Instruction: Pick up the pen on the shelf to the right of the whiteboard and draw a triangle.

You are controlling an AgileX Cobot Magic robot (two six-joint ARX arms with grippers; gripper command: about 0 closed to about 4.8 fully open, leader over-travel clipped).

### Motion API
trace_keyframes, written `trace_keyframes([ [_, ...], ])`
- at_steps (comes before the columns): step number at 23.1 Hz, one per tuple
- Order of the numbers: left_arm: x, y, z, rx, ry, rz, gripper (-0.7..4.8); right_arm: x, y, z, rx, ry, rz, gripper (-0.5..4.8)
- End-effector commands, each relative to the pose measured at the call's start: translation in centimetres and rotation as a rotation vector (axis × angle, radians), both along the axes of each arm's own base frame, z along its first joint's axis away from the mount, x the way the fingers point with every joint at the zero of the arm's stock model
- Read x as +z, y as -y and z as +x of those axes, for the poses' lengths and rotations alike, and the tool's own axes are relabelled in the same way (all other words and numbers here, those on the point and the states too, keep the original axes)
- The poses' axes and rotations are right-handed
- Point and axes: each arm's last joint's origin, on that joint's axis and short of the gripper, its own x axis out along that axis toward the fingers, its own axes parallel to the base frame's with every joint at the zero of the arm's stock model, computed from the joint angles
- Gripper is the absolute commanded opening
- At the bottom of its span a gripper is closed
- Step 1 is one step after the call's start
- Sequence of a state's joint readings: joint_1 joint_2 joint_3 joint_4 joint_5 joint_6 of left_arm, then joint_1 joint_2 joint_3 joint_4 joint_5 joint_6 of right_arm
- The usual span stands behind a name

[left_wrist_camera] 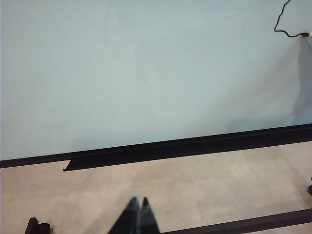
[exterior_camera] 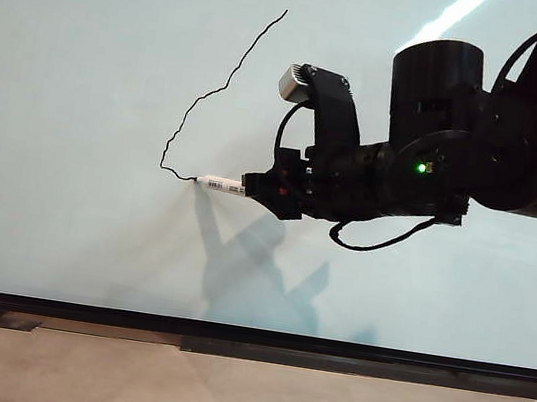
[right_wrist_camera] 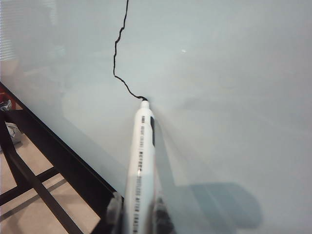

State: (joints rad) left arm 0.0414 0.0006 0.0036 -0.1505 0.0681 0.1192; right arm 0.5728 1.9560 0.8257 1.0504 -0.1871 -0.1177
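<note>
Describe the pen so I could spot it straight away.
Start with the big pale whiteboard and follow the wobbly black line down to its lower end. There a slim white pen touches the board, held in the right hand of the black arm. It is the only white stick there, with small black print on its barrel.

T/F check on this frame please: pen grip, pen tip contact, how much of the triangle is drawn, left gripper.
1. The right gripper holds the pen. True.
2. The pen tip is off the whiteboard. False: it sits at the line's end.
3. The triangle is closed. False: only one wobbly side and a short hook at its lower end are drawn.
4. The left gripper is shut, holds nothing, and hangs over the floor. True.
</note>
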Motion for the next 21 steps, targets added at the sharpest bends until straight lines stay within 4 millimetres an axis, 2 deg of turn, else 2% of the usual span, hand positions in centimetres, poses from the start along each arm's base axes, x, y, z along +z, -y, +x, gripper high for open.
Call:
trace_keyframes([
  [1,0.2,0.0,0.0,-0.004,0.013,0.001,-0.05,0.9,0.5,0.2,-0.069,0.051,0.012,-0.05],
  [11,0.2,0.0,0.0,-0.004,0.012,0.001,-0.05,1.1,3.2,0.0,-0.134,0.059,0.012,-0.06],
  [21,0.2,0.0,0.0,-0.003,0.013,0.001,-0.05,0.6,4.1,-0.2,-0.155,0.052,0.007,-0.05],
])
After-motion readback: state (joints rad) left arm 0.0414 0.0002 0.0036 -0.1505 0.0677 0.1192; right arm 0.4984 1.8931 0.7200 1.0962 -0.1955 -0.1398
